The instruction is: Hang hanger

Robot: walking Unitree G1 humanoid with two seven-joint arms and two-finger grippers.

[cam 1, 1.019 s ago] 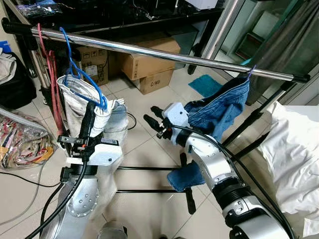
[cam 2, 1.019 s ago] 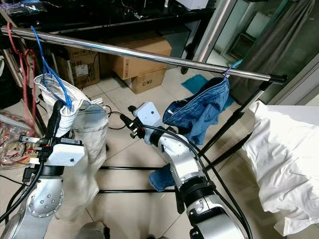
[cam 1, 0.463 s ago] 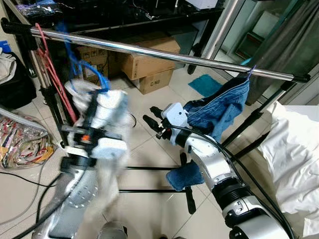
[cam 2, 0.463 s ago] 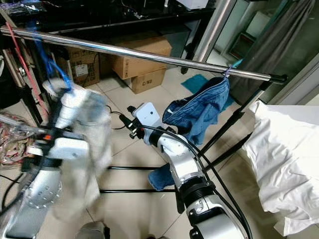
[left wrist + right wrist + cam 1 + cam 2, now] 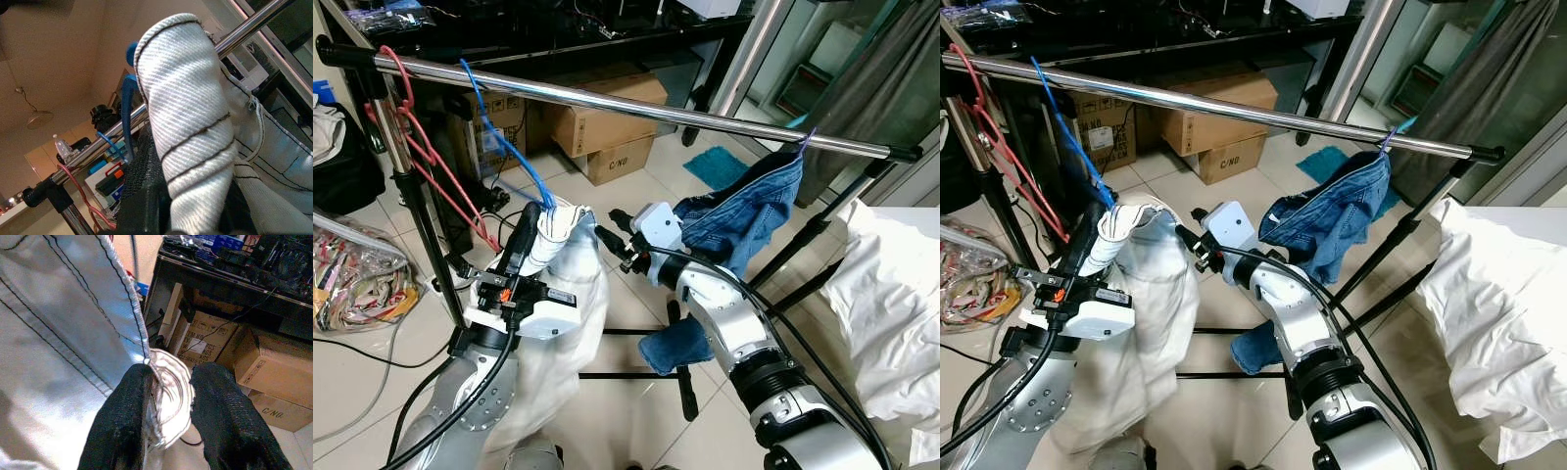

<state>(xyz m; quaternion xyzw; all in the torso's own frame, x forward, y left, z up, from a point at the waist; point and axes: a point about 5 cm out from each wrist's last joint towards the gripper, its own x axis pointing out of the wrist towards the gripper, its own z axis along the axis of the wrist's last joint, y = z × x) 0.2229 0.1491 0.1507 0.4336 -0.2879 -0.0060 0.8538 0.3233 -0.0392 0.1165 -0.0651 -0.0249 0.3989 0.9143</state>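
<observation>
Clothes rail (image 5: 636, 103): chrome, running across the scene above a tiled floor. Blue hanger (image 5: 504, 137): hook over the rail near its left end, beside a red hanger (image 5: 426, 157). Pale jeans (image 5: 563, 294): waistband bunched on the blue hanger. Left claw (image 5: 530, 235): clenched on the pale jeans at the hanger's lower end. Right claw (image 5: 168, 416): fingers spread, the jeans' edge lying just beyond their tips (contact unclear). Blue denim garment (image 5: 744, 220): hung near the rail's right end.
</observation>
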